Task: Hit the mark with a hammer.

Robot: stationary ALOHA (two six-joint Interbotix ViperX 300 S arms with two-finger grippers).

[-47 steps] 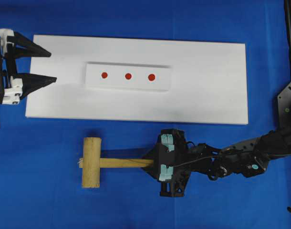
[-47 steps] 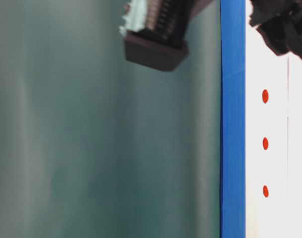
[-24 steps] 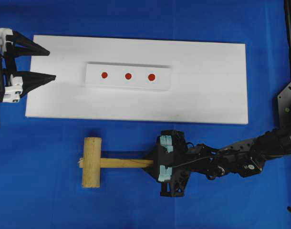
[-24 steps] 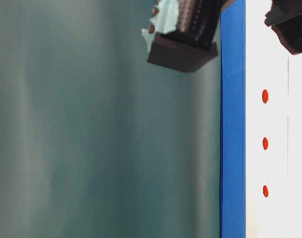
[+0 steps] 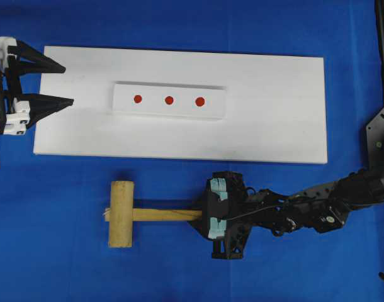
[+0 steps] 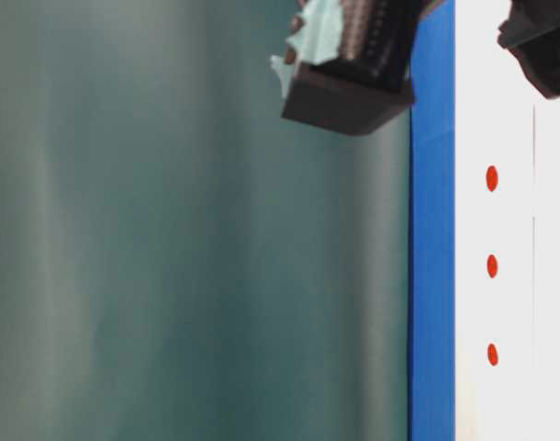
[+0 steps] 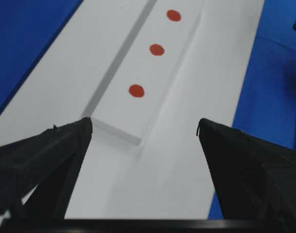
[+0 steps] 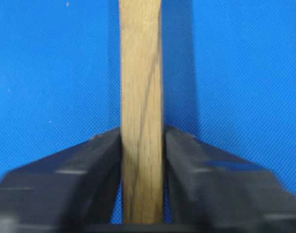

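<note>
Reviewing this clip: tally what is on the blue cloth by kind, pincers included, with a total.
Hammer: 1
Large white board: 1
Small white block on the board: 1
Red marks on the block: 3, at left, middle and right
Pincers: 2, the left pincer and the right pincer
Total: 8
</note>
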